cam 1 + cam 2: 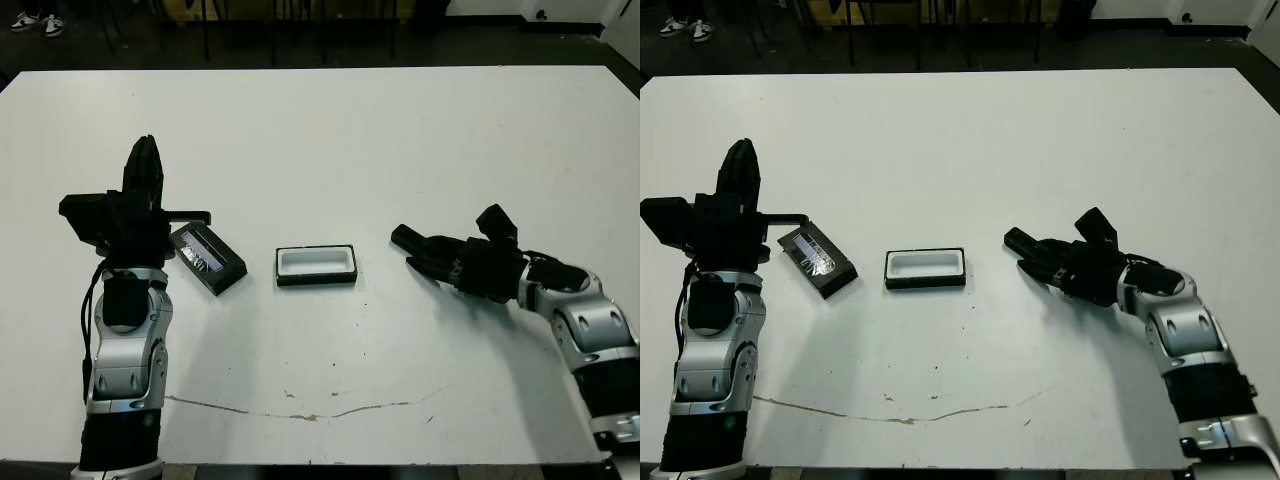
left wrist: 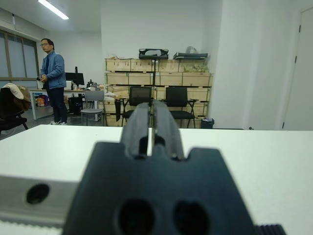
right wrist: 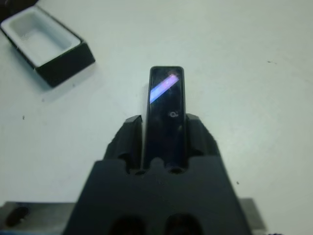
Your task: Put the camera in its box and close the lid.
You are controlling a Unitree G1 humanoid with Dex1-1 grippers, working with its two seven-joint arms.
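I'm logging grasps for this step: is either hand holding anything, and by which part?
The right hand holds the camera by its near end, a finger on each long side. The left hand is shut on nothing.

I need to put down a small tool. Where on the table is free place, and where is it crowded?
Free: the whole far half of the white table, and the near strip by the crack. Crowded: the middle row, where the left gripper, lid, box and right gripper holding the camera sit.
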